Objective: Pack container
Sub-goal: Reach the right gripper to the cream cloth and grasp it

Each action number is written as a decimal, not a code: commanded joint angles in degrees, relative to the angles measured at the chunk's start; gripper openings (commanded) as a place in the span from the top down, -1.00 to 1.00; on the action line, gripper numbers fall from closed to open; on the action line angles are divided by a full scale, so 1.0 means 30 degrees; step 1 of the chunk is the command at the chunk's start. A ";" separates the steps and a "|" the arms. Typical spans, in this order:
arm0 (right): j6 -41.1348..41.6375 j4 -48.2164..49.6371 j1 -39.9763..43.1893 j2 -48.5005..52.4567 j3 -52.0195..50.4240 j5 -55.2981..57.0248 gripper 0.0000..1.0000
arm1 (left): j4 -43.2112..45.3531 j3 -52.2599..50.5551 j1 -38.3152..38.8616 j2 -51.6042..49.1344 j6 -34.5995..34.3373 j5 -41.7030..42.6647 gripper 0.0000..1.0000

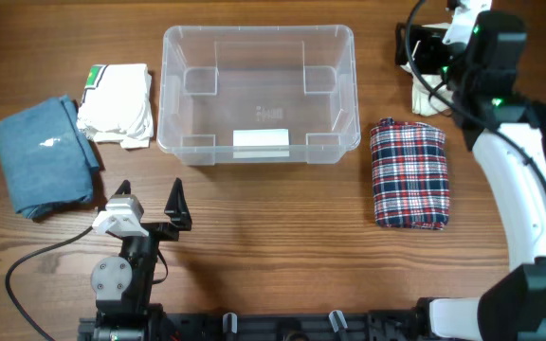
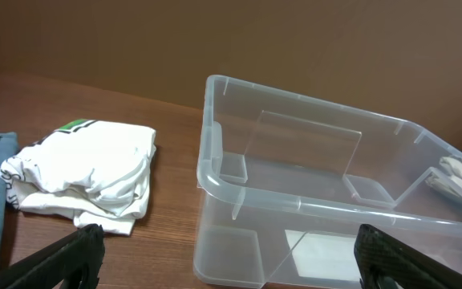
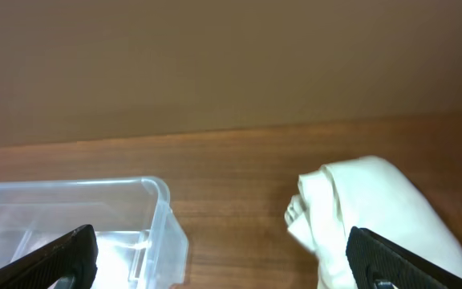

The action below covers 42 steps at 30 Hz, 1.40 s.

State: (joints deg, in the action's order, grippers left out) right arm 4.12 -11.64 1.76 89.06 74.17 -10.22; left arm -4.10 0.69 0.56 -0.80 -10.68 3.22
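Note:
The clear container (image 1: pixel 163 95) stands at the middle back of the table and holds nothing; its white label (image 1: pixel 260 142) faces me. My left gripper (image 1: pixel 150 201) is open and empty, low over the table in front of the container's left corner. In the left wrist view the container (image 2: pixel 295 205) fills the right side between the open fingers (image 2: pixel 229 242). My right gripper (image 1: pixel 409 45) is open and empty, raised at the back right above a cream garment (image 1: pixel 425 97). In the right wrist view its fingers (image 3: pixel 219 250) span the container's corner (image 3: pixel 165 210) and the cream garment (image 3: pixel 359 210).
A folded blue garment (image 1: pixel 44 153) lies at the far left. A white garment with a green tag (image 1: pixel 117 102) lies beside the container's left wall, also in the left wrist view (image 2: pixel 87 172). A folded red plaid garment (image 1: pixel 409 173) lies right of the container.

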 commanded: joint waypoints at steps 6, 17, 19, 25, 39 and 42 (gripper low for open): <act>-0.4801 0.1676 0.4167 0.0896 0.1195 -0.2863 -1.00 | -0.0051 -0.0124 -0.0153 0.0138 -0.0168 -0.0102 -0.99; -0.2324 0.1588 0.8422 0.7861 0.2922 -0.8357 -1.00 | -0.0051 -0.0124 -0.0153 0.0138 -0.0168 -0.0102 -1.00; -0.2310 0.1559 0.8422 0.9027 0.3810 -0.9260 -0.99 | -0.0051 -0.0124 -0.0153 0.0138 -0.0168 -0.0102 -1.00; -0.3570 0.1727 0.8444 1.1562 0.5654 -0.9814 -1.00 | -0.0058 -0.0124 -0.0153 0.0138 -0.0168 -0.0102 -0.99; -0.5399 0.1180 0.8408 1.4309 0.5646 -0.7592 -0.93 | -0.0051 -0.0124 -0.0153 0.0138 -0.0168 -0.0102 -0.99; -0.5399 0.0911 0.8269 1.4542 0.5646 -0.7599 -0.79 | -0.0051 -0.0124 -0.0153 0.0138 -0.0168 -0.0102 -1.00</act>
State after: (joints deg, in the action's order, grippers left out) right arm -10.41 -7.84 27.05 130.34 90.21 -33.47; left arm -4.10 0.69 0.56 -0.80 -10.68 3.22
